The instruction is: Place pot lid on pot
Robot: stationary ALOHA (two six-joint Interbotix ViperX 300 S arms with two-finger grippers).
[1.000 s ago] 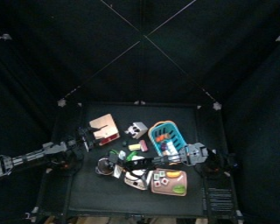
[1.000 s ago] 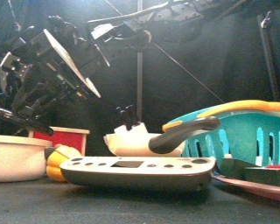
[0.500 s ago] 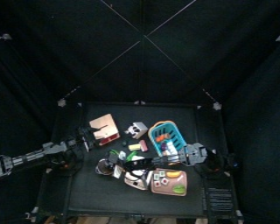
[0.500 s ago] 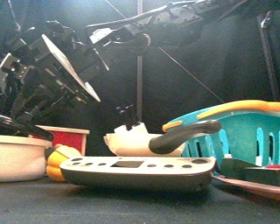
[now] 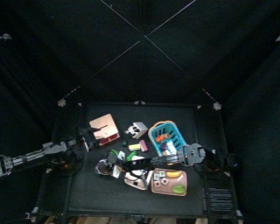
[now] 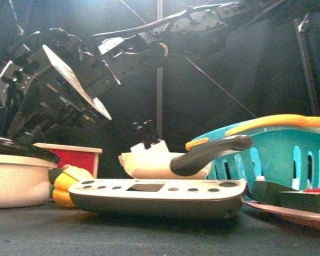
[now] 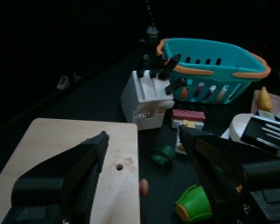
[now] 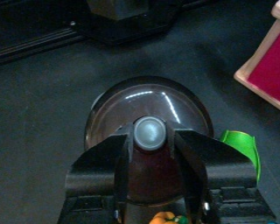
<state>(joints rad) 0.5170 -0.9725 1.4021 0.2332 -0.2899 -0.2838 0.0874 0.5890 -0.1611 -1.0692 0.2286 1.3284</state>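
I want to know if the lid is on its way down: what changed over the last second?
The right hand, gripping the lid by its knob, lowered it a little toward the pot; it hangs tilted, not yet on. Nothing taken or released. Left hand and basket stayed put.

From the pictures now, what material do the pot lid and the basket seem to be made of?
The pot lid looks like tinted glass or polished metal: its dome is glossy, with bright reflections, under a grey knob. The basket looks like moulded plastic: a matte teal slotted wall with an orange rim.
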